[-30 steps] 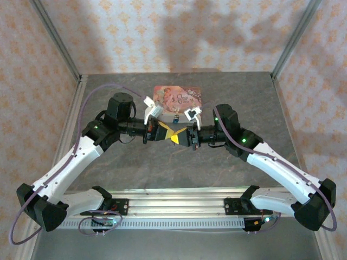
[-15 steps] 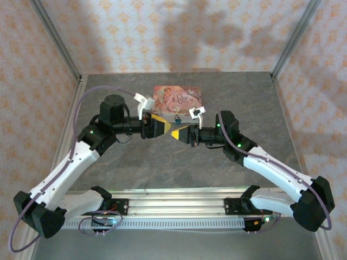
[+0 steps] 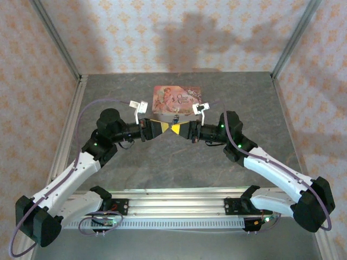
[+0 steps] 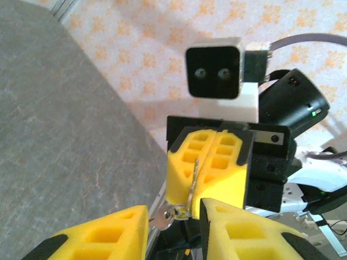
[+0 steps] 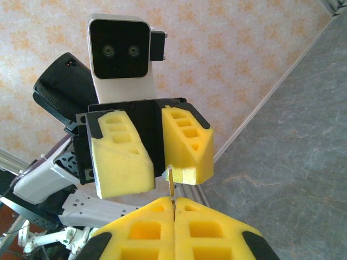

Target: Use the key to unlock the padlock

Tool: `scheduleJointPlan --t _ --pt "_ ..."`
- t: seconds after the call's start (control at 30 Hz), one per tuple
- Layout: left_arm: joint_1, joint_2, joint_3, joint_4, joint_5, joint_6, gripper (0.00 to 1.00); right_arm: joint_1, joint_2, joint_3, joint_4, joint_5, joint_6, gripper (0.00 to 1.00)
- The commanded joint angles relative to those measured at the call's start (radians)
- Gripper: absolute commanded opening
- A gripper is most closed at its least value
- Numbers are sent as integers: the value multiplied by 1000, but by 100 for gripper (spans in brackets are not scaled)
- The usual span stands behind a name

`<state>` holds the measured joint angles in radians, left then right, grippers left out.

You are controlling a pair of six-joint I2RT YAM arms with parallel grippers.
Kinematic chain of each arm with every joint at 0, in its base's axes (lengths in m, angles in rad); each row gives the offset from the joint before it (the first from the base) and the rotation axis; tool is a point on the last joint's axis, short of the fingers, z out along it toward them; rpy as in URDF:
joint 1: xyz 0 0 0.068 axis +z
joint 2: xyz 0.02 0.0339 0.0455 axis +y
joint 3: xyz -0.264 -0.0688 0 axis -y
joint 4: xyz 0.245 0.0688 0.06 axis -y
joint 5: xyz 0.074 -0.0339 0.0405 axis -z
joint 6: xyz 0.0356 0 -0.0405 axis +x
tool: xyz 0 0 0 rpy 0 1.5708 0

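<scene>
My right gripper [image 5: 174, 208] has its yellow pads pressed together on the key [image 5: 171, 181]. The thin pale blade stands up out of the seam between them. Seen from the left wrist, a small ring and a round silvery head hang at the blade's lower end.

My left gripper [image 4: 173, 216] faces it tip to tip with its fingers apart, the key reaching in between them. The key's free end sits just at the inner edge of one left finger; I cannot tell whether it touches.

From above, both grippers meet over the middle of the table [image 3: 227, 162], towards its far edge, the arms reaching in from either side. Just beyond the fingertips, at the near edge of the pink box [image 3: 177, 97], is a tiny dark bluish speck that looks like the padlock [image 3: 177, 117]. It is too small to make out its shackle.
</scene>
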<state>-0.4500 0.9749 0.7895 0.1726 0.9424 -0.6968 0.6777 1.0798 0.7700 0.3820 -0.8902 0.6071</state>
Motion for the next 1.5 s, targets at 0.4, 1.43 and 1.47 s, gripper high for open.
scheduleJointPlan --t 0.4,1.43,1.47 --pt "-57 43 18 111 47 -18 15 -4 -4 3 80 -21 23 0" --pt "-76 18 -10 30 -114 49 0 -4 -34 81 -265 134 -119 18" --pt "-75 19 -12 34 -116 48 0 -4 -37 85 -277 140 -126 18"
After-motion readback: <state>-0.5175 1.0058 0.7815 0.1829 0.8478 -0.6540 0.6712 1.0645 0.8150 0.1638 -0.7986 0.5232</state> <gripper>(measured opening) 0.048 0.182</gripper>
